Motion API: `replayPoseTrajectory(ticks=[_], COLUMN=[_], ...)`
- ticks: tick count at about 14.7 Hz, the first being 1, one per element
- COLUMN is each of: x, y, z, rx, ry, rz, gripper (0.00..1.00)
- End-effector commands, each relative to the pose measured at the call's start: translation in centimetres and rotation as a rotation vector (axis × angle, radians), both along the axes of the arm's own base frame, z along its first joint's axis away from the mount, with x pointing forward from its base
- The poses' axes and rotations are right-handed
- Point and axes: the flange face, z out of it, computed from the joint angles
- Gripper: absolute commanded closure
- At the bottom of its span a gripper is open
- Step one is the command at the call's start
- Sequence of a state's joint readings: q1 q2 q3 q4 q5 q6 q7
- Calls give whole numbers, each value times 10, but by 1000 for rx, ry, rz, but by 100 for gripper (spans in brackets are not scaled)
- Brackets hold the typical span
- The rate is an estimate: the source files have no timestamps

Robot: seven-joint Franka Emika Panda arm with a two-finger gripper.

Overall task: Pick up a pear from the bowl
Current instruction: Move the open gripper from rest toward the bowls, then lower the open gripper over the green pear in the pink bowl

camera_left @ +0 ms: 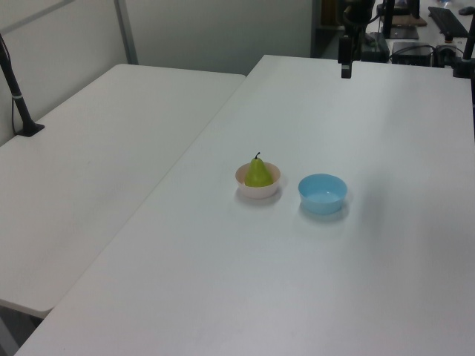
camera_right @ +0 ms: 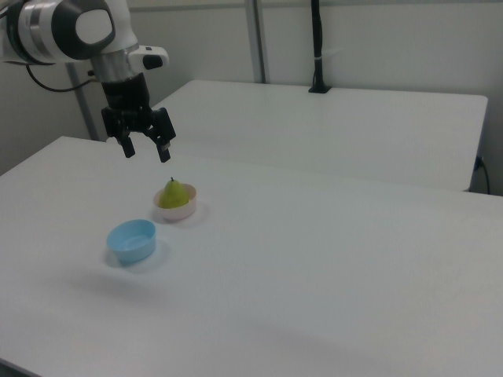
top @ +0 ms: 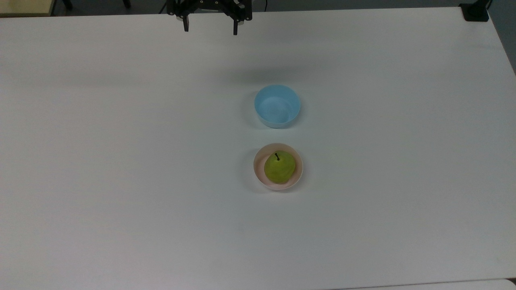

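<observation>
the yellow-green pear [top: 278, 167] sits upright in the pale pink bowl [top: 258, 168], its short dark stem pointing up; in the left view the pear [camera_left: 258, 174] stands taller than the bowl's rim [camera_left: 242, 178]. the pink bowl rests near the middle of the white table [top: 121, 161]. just beside it, apart and not touching, is a light blue bowl [top: 277, 106] with nothing in it — above the pink bowl in the top view, to its right in the left view [camera_left: 323, 193], and to its lower left in the right view [camera_right: 132, 239].

the gripper [top: 210, 26] hangs over the table's far edge at the top view's upper middle, well apart from both bowls. its 2 black fingers are spread apart with nothing between them. in the right view the gripper [camera_right: 146, 149] points downward from the white arm [camera_right: 71, 31], held in the air above the table — up and to the left of the pear [camera_right: 174, 194] and the pink bowl [camera_right: 179, 210].
</observation>
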State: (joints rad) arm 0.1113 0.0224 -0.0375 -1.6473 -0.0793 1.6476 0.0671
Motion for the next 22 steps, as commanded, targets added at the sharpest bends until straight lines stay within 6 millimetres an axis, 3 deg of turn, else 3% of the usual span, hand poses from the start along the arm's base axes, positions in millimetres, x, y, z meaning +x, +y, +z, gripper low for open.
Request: replayPoseTrajectory(ticks=[1, 8, 13, 17, 22], x=[-6, -4, 20, 50, 79], y=[0, 1, 12, 38, 91], z=[1, -2, -9, -37, -95], rx=[14, 14, 26, 72, 76], ry=[6, 8, -85, -142, -142], rz=[16, 20, 67, 93, 153], gripper=[0, 0, 0, 0, 0])
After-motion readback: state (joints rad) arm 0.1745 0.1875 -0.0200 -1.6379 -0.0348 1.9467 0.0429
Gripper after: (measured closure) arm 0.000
